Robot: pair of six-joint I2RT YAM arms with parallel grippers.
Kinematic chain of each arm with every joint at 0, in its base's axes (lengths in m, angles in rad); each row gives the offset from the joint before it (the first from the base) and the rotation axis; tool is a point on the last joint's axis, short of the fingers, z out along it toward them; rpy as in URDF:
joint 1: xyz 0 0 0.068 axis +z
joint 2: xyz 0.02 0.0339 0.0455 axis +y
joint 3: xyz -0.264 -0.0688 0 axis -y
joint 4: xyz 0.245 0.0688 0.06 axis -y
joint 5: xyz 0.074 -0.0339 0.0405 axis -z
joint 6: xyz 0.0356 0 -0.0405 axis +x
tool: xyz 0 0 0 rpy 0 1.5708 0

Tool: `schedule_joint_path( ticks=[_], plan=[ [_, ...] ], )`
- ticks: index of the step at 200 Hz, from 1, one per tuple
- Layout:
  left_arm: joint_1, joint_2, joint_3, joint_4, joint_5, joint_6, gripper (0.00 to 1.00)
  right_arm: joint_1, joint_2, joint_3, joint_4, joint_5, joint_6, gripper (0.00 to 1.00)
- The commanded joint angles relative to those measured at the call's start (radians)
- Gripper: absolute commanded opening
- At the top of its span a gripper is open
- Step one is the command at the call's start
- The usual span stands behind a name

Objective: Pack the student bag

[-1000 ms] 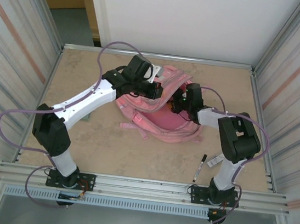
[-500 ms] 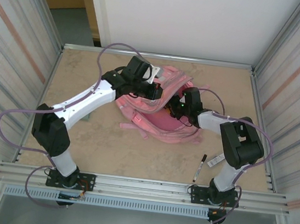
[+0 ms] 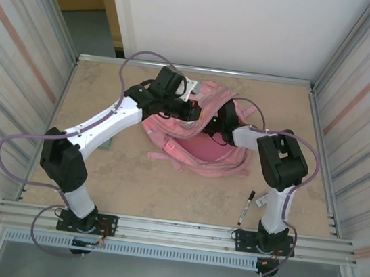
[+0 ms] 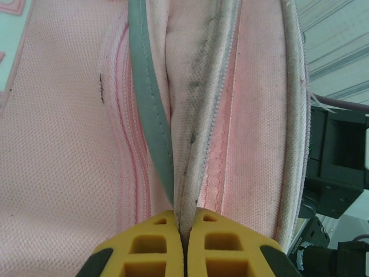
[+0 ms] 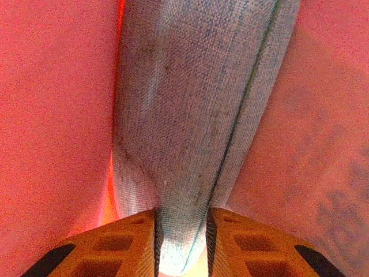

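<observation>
The pink student bag point(image 3: 200, 155) lies at the back middle of the table, its mouth held apart. My left gripper point(image 3: 193, 114) is shut on a zip edge of the bag point(image 4: 52, 150), with the grubby pink hem pinched between the yellow fingers point(image 4: 183, 222). My right gripper point(image 3: 217, 125) reaches into the bag's mouth from the right. In the right wrist view its fingers point(image 5: 181, 214) press on both sides of a grey woven fabric piece point(image 5: 196, 104) with a dark seam, amid red-pink lining point(image 5: 52, 115).
A black marker point(image 3: 247, 207) and a small white item point(image 3: 264, 199) lie on the table in front of the right arm's base. A green flat thing point(image 3: 107, 146) peeks out under the left arm. Striped walls close in the table on both sides.
My right gripper has pushed left, deeper into the bag's mouth, and its jaws have narrowed onto the grey fabric. The left gripper keeps its hold, barely shifted.
</observation>
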Motion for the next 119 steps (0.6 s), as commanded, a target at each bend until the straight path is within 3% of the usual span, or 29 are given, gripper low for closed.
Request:
schedule_joint_path(
  ticks=[1,24,68,98,119],
  plan=[
    [0.005,-0.057,0.058,0.087,0.079,0.033,0.0,0.018,0.035,0.06,-0.053,0.015,-0.141,0.25],
    [0.014,-0.076,0.043,0.09,0.074,0.052,0.0,0.018,0.092,0.13,-0.041,-0.023,-0.172,0.25],
    [0.028,-0.063,0.004,0.144,0.105,0.035,0.0,0.063,0.196,0.186,0.175,-0.043,0.04,0.25],
    [0.038,-0.03,0.026,0.171,0.127,0.02,0.0,0.072,0.239,0.23,0.265,-0.064,0.083,0.25],
    [0.051,-0.044,-0.006,0.189,0.094,0.029,0.0,0.059,0.213,0.209,0.271,-0.093,0.09,0.31]
  ],
)
